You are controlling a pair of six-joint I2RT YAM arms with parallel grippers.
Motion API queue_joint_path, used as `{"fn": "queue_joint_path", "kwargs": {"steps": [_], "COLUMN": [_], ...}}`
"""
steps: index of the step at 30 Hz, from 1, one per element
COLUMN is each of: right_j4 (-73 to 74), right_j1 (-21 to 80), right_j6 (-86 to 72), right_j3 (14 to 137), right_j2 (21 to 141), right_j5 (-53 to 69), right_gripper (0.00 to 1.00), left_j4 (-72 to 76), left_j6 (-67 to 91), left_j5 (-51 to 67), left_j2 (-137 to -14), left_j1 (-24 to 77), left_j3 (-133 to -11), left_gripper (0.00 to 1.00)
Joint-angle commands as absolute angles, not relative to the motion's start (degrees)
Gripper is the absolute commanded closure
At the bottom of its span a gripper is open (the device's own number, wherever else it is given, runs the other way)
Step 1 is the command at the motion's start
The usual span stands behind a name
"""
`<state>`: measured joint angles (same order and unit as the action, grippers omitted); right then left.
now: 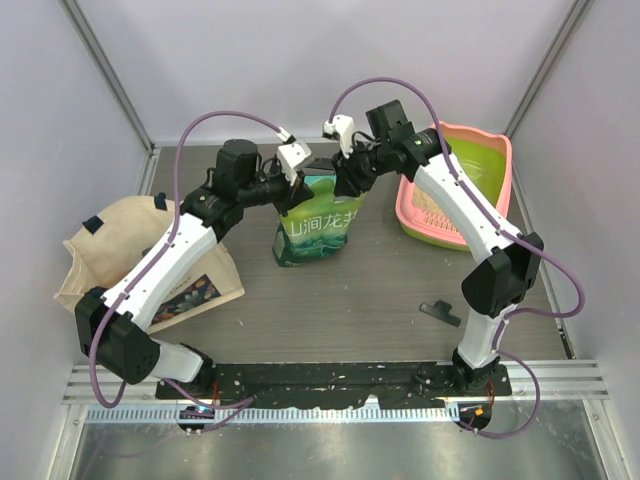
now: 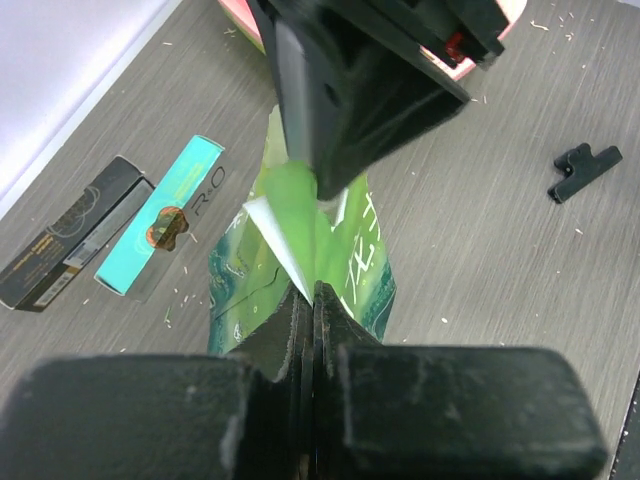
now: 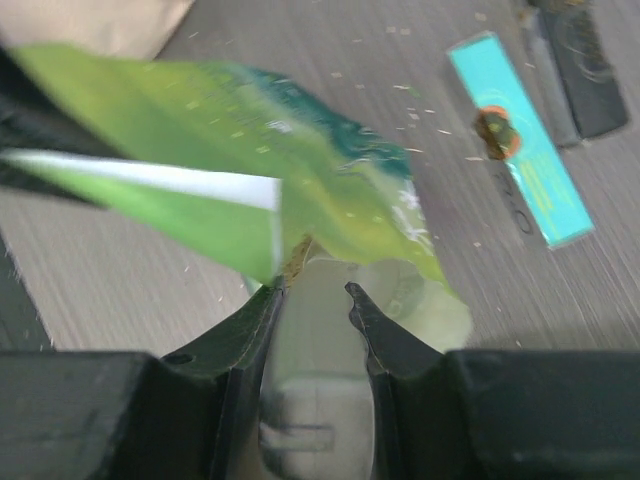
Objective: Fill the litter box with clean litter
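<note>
On the grey counter [image 1: 380, 290], the litter box [image 1: 478, 134] is seen at the far right with a patch of clean litter [image 1: 436, 206] in its green basin, just beside the right arm and well apart from the left gripper [image 2: 313, 290]. A beige tote bag [image 1: 110, 240] is laid at the left. In the middle a green bag [image 1: 315, 235] printed with white Chinese characters is pinched at its top edge by the left gripper, pressed together. The right gripper [image 3: 312, 290] is set at the same edge with a gap between its fingers; its grip cannot be told.
</note>
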<state>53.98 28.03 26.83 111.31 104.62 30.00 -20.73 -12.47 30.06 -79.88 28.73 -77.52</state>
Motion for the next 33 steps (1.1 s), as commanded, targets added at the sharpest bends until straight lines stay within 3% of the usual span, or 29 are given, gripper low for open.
{"fn": "queue_joint_path", "kwargs": {"steps": [1, 6, 13, 20, 26, 33], "right_j4": [40.35, 40.34, 36.49, 35.86, 35.33, 35.78], "right_j1": [27.51, 27.60, 28.74, 31.63, 32.26, 26.82], "right_j6": [10.04, 5.54, 1.94, -2.90, -2.29, -7.90], "right_j3": [111.45, 109.52, 95.40, 85.70, 85.69, 97.80], "right_j2": [102.40, 101.60, 100.11, 100.46, 101.95, 106.26], "right_j5": [9.25, 0.80, -7.64, -4.66, 7.62, 25.20], "right_gripper": [0.99, 0.99, 0.99, 0.99, 0.99, 0.99], "left_j4": [-13.18, -12.39, -10.72, -9.50, -6.77, -5.98], "left_j6": [-10.72, -10.20, -8.09, -6.42, -3.87, -5.18], "left_j5": [32.26, 32.34, 32.17, 32.69, 33.13, 32.34], "left_j2": [-76.38, -76.73, -77.43, -78.05, -79.10, -79.19], "left_j1": [29.00, 29.00, 28.92, 28.92, 28.92, 28.92], "left_j3": [-77.52, -77.70, -78.05, -78.14, -78.57, -78.49], "left_gripper": [1.00, 1.00, 1.00, 1.00, 1.00, 1.00]}}
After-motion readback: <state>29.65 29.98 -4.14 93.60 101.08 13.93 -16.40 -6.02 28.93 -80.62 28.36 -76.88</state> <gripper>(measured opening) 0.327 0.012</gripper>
